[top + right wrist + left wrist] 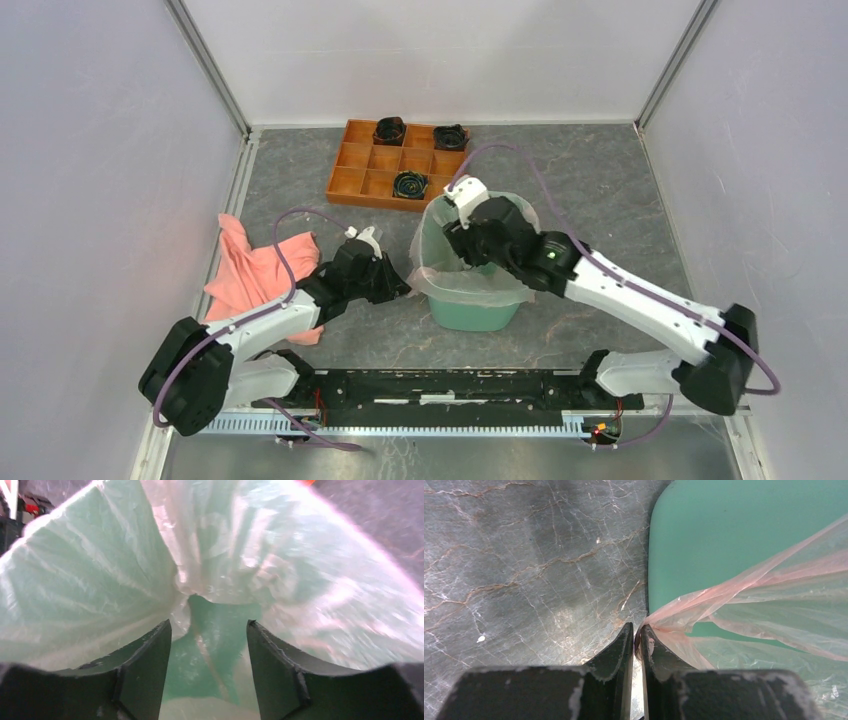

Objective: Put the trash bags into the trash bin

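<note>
the grey bench point(600, 190) carries everything. the green trash bin point(470, 312) stands upright near the middle of it, close in front of the two arms, so both can reach it. the thin pink trash bag point(480, 288) is already inside the bin. its top edge folds out over the rim on the near side and the left side. i think it is spread like that so it lines the bin and is open at the top.

a pink cloth point(255, 268) lies crumpled on the left, partly under the left arm. it is not part of the job. an orange tray point(350, 165) sits on the far side, apart from the bin, with three dark round things in its boxes.

the left gripper point(636, 632) is low down, outside the left side of the bin. its jaws are almost closed and they pinch a bit of the bag's edge. the film pulls tight from that pinch, so this hold seems to stop the bag from sliding in.

the right gripper point(209, 630) reaches down into the bin from the top. its jaws are apart and hold nothing, and bag film is all around them. i think it is there to push the bag down and out against the walls.
</note>
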Robot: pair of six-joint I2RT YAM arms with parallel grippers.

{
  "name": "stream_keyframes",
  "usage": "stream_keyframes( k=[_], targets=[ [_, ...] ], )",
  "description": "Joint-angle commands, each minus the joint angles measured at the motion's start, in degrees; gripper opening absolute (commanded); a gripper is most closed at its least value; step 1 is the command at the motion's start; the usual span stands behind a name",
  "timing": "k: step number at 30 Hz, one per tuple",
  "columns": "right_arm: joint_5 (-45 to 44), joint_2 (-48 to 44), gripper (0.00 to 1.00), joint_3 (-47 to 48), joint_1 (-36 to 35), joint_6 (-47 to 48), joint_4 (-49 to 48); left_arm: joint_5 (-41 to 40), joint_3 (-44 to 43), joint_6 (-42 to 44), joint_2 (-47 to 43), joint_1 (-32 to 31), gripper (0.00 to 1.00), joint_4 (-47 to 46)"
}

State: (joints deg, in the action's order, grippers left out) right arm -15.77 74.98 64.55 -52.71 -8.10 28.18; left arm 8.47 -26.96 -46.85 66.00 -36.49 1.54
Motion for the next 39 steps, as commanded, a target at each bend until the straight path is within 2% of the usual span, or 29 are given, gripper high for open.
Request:
stream_keyframes(
  k=[1,5,12,16,19,23,29,33,37,39],
  targets=[
    [-6.3,-4.8,0.66,-3.9,2.3,3.3,0.1,-2.2,0.4,-0.3,0.7,-0.3,0.17,-1.3],
    [-0.3,-2.0,0.66,-7.0,7.0,3.4,-3.8,-3.1,0.4,0.3,0.8,-0.5,0.18,-1.1],
    [4.1,6.9,0.64,-7.8,6.1,2.2,-4.6,-3.8,-0.9,0.1,1.2,-1.4,0.19,-1.0],
    [4.9,7.4,0.64,-10.2,5.3,1.3,-5.9,-4.3,-1.6,0.2,2.2,-1.9,0.21,-0.8],
    [4.1,5.9,0.64,-7.0,5.4,1.4,-3.5,-4.2,-2.1,0.4,2.5,-2.3,0.26,-0.5],
    [4.8,1.6,0.70,-0.7,4.8,1.2,1.6,-5.6,-3.1,0.9,0.6,-2.4,0.41,2.5],
    [6.5,-7.3,0.82,0.7,4.8,0.6,4.4,-12.9,-4.1,2.1,-7.5,-2.4,0.61,11.2],
    [6.2,-11.6,0.86,2.3,4.8,1.2,5.6,-14.1,-3.9,1.6,-15.0,-2.3,0.81,16.6],
    [8.5,-15.4,0.94,5.3,4.8,1.9,5.9,-16.0,-5.1,0.8,-22.3,-2.3,0.90,23.9],
    [12.4,-17.9,0.98,4.7,4.8,2.6,2.6,-17.1,-6.4,0.8,-26.0,-2.3,0.93,27.7]
  ],
)
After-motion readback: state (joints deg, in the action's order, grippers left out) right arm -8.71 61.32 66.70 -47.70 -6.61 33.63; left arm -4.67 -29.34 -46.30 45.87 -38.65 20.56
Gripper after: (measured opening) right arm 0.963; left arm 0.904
